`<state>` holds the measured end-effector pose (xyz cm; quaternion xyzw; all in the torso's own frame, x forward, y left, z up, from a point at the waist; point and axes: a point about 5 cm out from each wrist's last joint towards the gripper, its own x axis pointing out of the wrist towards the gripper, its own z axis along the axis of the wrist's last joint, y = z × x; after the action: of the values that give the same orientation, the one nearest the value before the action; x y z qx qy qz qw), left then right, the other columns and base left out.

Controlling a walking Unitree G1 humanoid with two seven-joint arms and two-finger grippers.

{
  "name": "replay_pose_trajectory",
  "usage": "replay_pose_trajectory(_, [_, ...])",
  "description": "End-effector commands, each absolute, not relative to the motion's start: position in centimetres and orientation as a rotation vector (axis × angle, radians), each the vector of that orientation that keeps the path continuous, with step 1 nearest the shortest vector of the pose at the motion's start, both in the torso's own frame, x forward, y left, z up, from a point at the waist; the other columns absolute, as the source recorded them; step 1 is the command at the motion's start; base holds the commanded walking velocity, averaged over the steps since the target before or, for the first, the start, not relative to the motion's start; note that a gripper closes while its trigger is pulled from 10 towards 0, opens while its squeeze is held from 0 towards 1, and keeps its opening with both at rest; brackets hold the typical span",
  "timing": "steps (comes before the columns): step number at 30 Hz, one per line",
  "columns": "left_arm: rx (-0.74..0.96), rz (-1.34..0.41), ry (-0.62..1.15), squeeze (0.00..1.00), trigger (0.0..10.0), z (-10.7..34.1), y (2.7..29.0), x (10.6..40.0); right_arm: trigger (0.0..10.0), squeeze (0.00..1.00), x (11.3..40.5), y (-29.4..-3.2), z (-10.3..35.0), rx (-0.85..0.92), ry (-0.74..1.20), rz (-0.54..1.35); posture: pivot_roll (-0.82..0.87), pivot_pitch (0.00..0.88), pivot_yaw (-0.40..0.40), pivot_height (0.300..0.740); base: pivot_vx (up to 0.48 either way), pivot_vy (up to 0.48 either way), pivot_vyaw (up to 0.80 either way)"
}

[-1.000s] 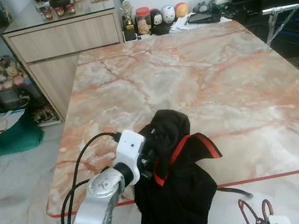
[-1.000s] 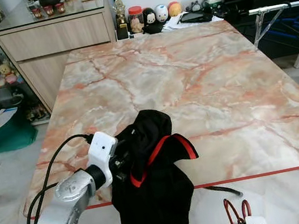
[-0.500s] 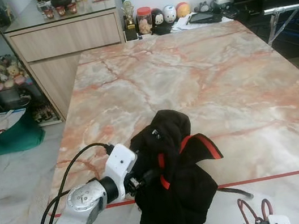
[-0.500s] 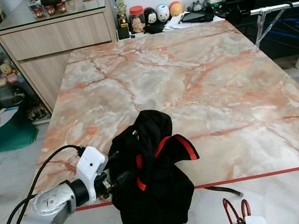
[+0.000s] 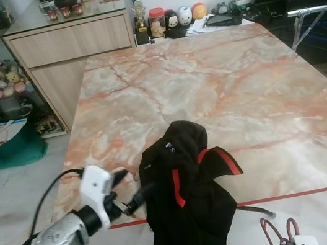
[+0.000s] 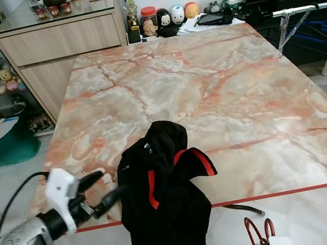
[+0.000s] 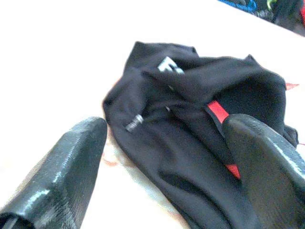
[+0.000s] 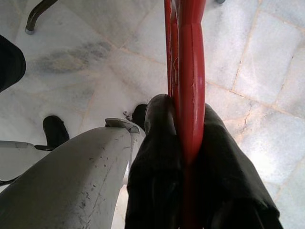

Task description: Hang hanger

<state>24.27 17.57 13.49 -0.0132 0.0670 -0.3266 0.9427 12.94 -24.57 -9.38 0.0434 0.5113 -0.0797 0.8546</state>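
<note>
Since the black-and-red garment droops halfway off the marble table edge, it could slide off; left gripper sits spread beside it, right gripper pinching the red hanger low down.

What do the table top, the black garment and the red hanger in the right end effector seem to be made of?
Table top: glossy marble or marble-look slab, judging by pink-grey veining and sheen; which one is unclear. Black garment: soft matte fabric with red trim; it folds and droops over the table edge. Red hanger: smooth, slightly shiny, probably plastic, with faint moulded marks, clamped in the right end effector.
</note>
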Motion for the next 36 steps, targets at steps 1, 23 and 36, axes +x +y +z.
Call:
replay_pose_trajectory(1, [-0.052, -0.608, 0.08, 0.0, 10.0, 14.4, 18.1, 24.7, 10.0, 0.0, 13.0, -24.8, -9.3, 0.084, 1.077, -0.169, 0.04, 0.0, -0.015, 0.74, 0.0, 0.0, 0.0])
replay_pose_trajectory(23, [-0.114, -0.218, -0.103, 0.0, 10.0, 14.2, 15.7, 27.2, 10.0, 0.0, 12.9, -24.9, -9.3, 0.075, 1.078, -0.169, 0.02, 0.0, -0.014, 0.74, 0.0, -0.066, 0.0])
replay_pose_trajectory(36, [-0.091, -0.238, -0.12, 0.0, 10.0, 14.2, 14.6, 27.5, 10.0, 0.0, 12.6, -25.0, -9.4, 0.062, 1.087, -0.166, 0.0, 0.0, -0.012, 0.74, 0.0, -0.309, 0.0])
